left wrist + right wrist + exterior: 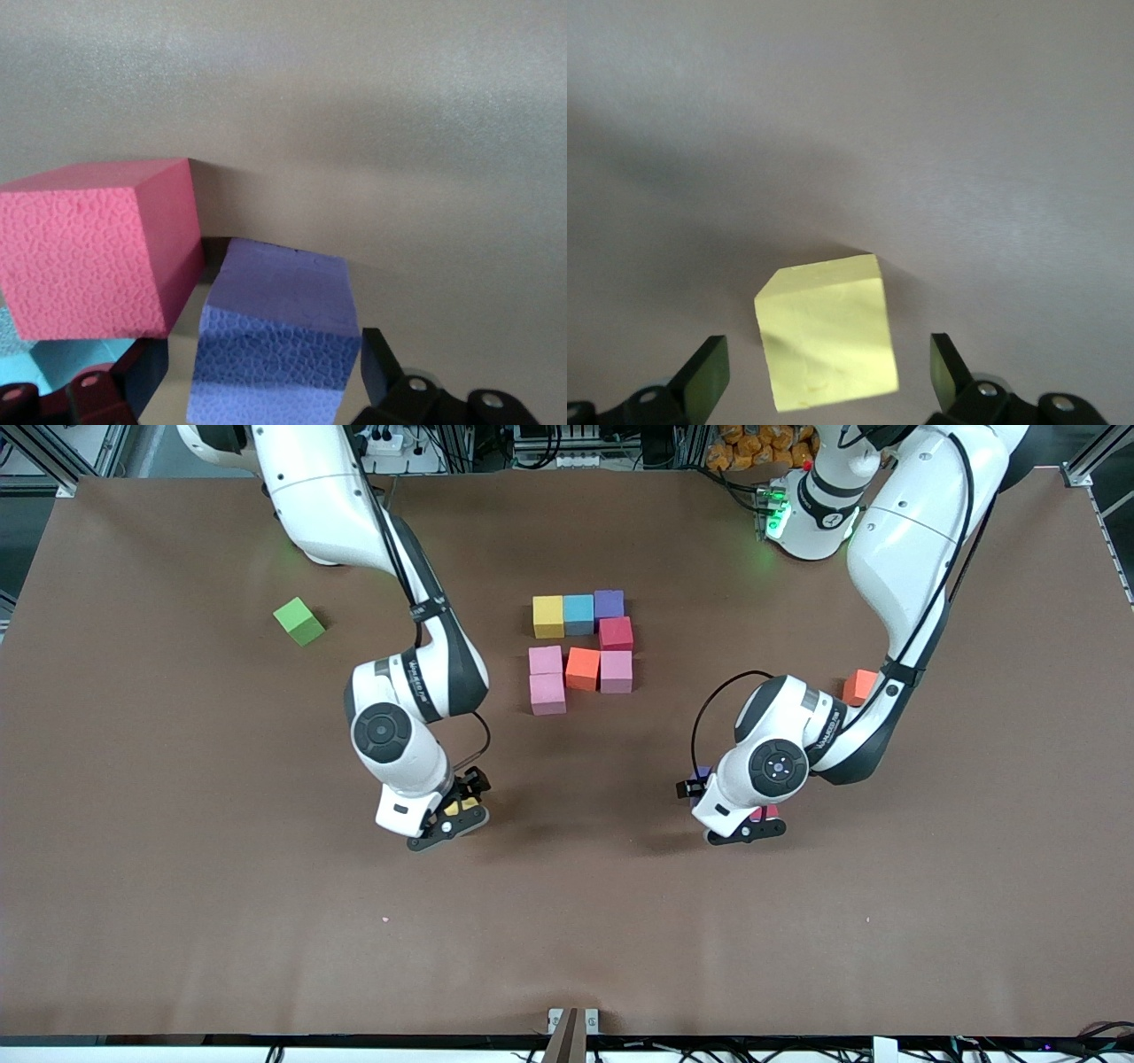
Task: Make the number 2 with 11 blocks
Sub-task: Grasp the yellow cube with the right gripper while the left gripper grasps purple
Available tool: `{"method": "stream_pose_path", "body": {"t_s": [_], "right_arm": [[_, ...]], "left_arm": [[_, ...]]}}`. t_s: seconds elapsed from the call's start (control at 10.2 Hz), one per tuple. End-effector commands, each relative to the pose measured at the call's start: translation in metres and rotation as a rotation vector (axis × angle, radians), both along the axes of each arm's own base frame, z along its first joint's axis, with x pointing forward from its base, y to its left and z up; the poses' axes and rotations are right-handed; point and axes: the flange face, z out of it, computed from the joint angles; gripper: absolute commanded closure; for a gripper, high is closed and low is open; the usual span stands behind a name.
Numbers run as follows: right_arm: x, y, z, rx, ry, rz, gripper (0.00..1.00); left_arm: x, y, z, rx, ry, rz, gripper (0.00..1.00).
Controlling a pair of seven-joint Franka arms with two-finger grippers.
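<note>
Eight blocks lie joined mid-table as part of the number 2 point(582, 646): yellow point(548, 615), light blue point(578, 613) and purple point(609, 604) in one row, then red point(616, 633), then pink point(617, 670), orange point(582, 668) and pink point(546, 660), then pink point(547, 693) nearest the front camera. My right gripper point(456, 815) point(826, 367) is open, low over a loose yellow block point(828, 328) lying between its fingers with gaps on both sides. My left gripper point(747, 825) point(261, 372) is open astride a loose purple block point(279, 310), with a red block point(89, 257) point(764, 812) beside it.
A green cube point(299, 621) sits toward the right arm's end of the table. An orange-red block point(859, 686) lies beside the left arm's forearm. Bare brown table point(567, 921) stretches between the grippers and the front edge.
</note>
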Motion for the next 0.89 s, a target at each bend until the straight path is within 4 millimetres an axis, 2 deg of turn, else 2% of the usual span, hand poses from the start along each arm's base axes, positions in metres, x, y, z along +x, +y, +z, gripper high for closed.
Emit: {"method": "stream_pose_path", "body": {"t_s": [0.0,0.1,0.2,0.3,0.39,0.59,0.69,0.79], "right_arm": [[-0.002,0.012,-0.019,0.006,-0.005,-0.023,0.00],[-0.002,0.009,-0.023,-0.001,-0.017,-0.013,0.00],[-0.002,0.009,-0.029,-0.006,-0.025,0.008,0.00],[-0.002,0.009,-0.030,-0.008,-0.028,0.018,0.00],[-0.002,0.009,-0.031,-0.011,-0.027,0.021,0.00],[-0.003,0.007,-0.034,-0.016,-0.022,0.030,0.00],[-0.005,0.005,-0.037,-0.020,-0.017,0.031,0.00],[-0.005,0.003,-0.039,-0.024,-0.023,0.041,0.00]], "left_arm": [[-0.001,-0.007,0.004,0.004,-0.019,-0.026,0.15],[0.000,-0.007,0.007,0.003,-0.024,-0.026,0.33],[-0.001,-0.011,0.008,-0.002,-0.022,-0.019,0.41],[-0.002,-0.013,0.008,-0.003,-0.022,-0.020,0.41],[-0.003,-0.014,0.008,-0.001,-0.022,-0.028,0.49],[-0.006,-0.019,0.014,0.001,-0.026,-0.033,0.73],[-0.008,-0.025,0.016,0.001,-0.030,-0.048,0.79],[-0.011,-0.036,0.022,0.000,-0.038,-0.057,0.80]]}}
